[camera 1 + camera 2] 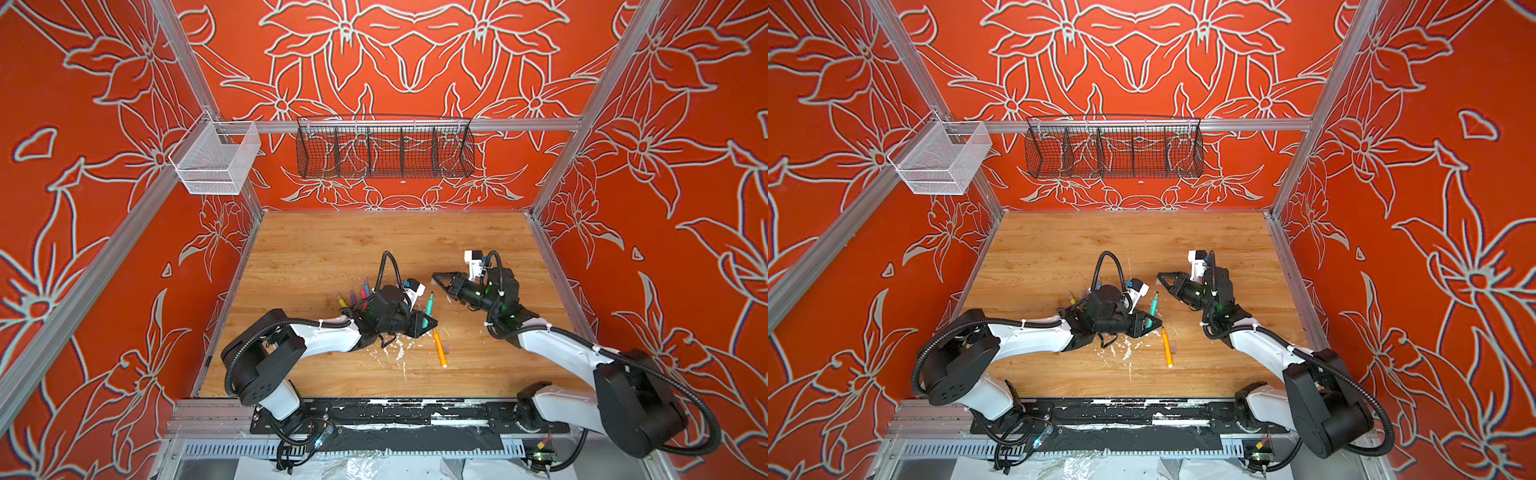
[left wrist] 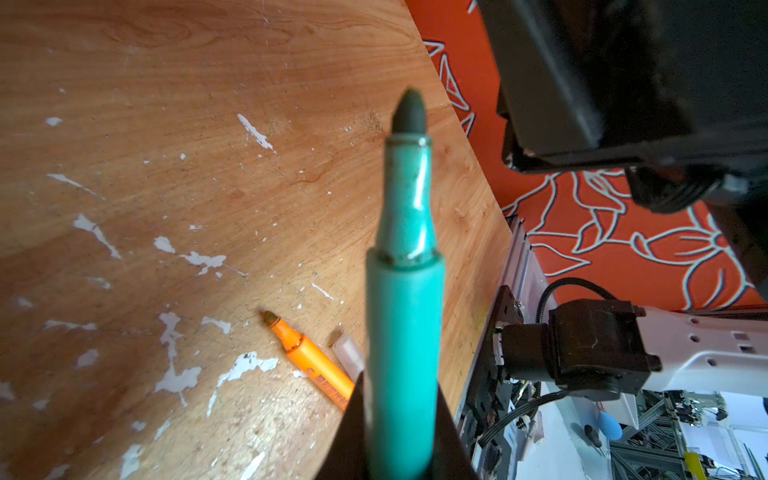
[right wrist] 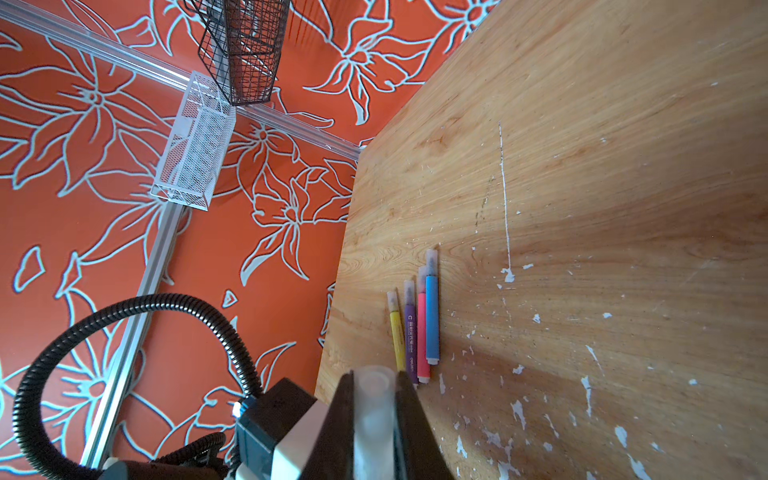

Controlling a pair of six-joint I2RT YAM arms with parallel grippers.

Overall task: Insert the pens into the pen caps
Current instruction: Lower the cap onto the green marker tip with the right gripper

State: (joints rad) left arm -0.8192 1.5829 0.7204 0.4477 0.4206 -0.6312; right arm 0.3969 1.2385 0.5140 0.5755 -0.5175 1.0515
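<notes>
Green pen [image 2: 405, 332]: pinched at the barrel by the left gripper [image 2: 401, 388], felt tip bare. Right gripper [image 3: 374, 376]: jaws clamped on a clear pen cap [image 3: 374, 411], mouth outward. In both top views the two grippers are near each other, not touching. On the table [image 3: 582, 166], the orange pen [image 2: 316, 365] lies uncapped with a loose cap [image 2: 348, 353] just beside it. Four capped pens [image 3: 422, 332] lie in a row. Judgement: fifth capping in hand. Next, align tip with cap mouth, then press home.
</notes>
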